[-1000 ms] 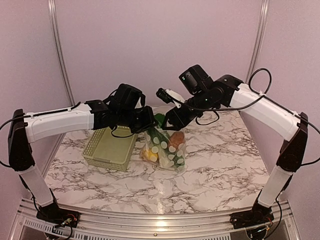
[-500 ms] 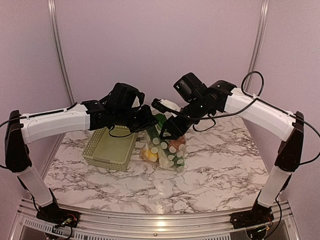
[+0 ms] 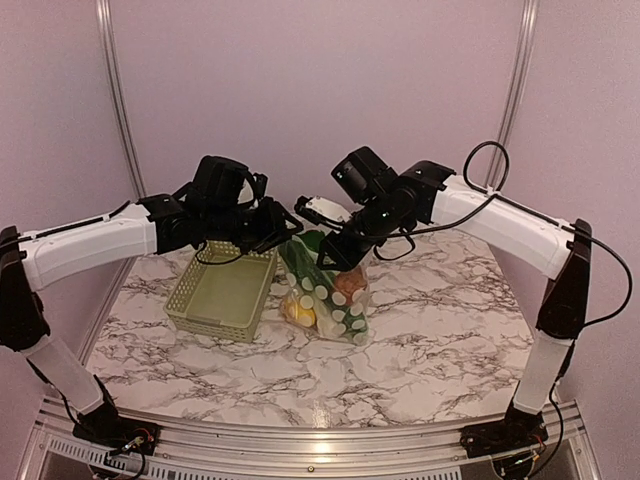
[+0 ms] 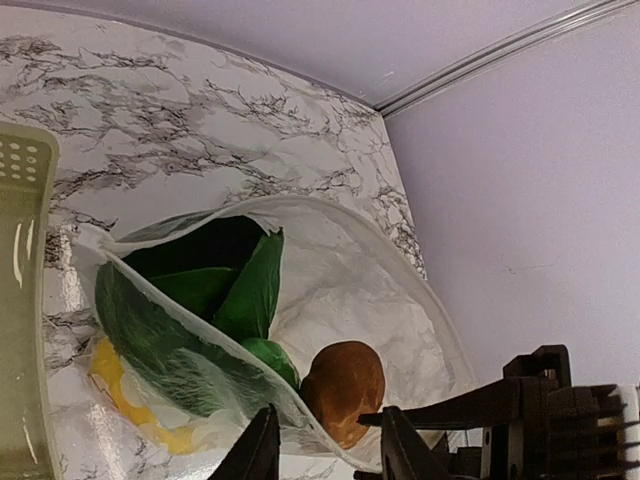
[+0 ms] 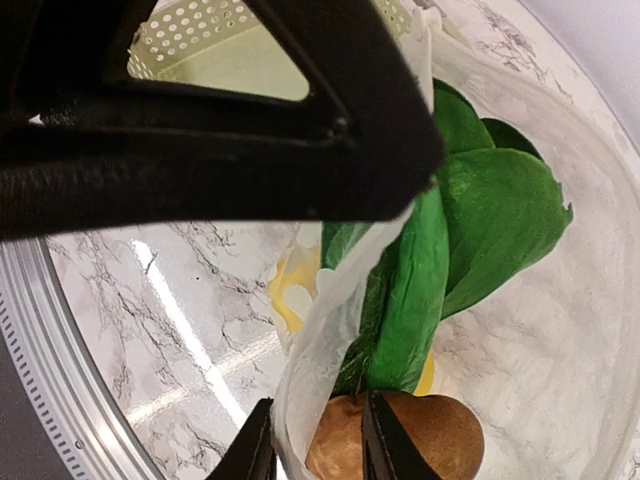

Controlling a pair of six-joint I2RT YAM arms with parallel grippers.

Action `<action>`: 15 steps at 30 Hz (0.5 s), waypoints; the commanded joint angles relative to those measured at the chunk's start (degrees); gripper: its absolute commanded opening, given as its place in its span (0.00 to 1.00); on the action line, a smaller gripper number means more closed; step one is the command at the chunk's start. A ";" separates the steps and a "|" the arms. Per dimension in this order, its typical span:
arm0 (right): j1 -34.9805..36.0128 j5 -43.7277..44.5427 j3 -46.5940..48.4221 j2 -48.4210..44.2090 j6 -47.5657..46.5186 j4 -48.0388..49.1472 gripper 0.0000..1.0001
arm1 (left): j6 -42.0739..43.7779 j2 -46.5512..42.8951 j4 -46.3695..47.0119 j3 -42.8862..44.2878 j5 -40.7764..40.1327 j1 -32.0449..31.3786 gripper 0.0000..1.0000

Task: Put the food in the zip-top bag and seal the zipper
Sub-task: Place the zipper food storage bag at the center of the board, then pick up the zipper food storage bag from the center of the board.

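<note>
Zip-top bag [image 3: 330,305] lying on the marble table [image 3: 440,340], just right of the pale green basket [image 3: 222,290], with its mouth held up and open toward the back wall. The food is already inside: bok choy [image 4: 235,290] at the top, the reddish-brown round one [image 4: 345,385] beside it near the rim, the lemon [image 4: 115,380] lower down under the film. I judge the loading finished and the sealing of the zipper [image 4: 300,200] to be the step in hand. My left gripper [image 4: 325,455] stands at the near rim with its jaws apart and a clear gap between them; my right gripper [image 5: 312,445] straddles the same rim from the other side, jaws likewise apart, with the film running down between the fingers. I cannot tell whether either finger touches the plastic. To do this well I would first push the bok choy leaves and the brown piece below the strip, since anything caught across it would stop the tracks from mating. I would then bring both lips together at one end, pinch there, and slide along while the other gripper keeps the strip taut and level. No brand, label or writing can be read; the bag shows only white dots.
</note>
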 commanded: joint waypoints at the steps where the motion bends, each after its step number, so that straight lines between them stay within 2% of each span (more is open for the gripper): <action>1: 0.50 0.72 4.51 2.05 1.06 0.33 0.26 | 4.52 -7.79 -1.08 -4.70 -1.71 3.06 0.44; 3: 0.42 -0.76 5.98 3.59 1.57 -0.11 0.26 | 7.63 -11.60 0.00 -8.60 -4.27 4.47 0.55; 6: 0.45 -2.91 9.20 6.43 2.78 -1.89 0.29 | 12.27 -16.58 3.60 -14.96 -6.33 6.68 0.65; 10: 0.41 -3.22 12.73 10.13 4.12 -3.99 0.31 | 15.51 -18.41 8.04 -21.19 -4.42 9.51 0.66; 15: 0.49 -1.13 19.86 14.11 8.49 -7.13 0.31 | 18.40 -17.07 9.75 -24.10 -1.35 11.16 0.66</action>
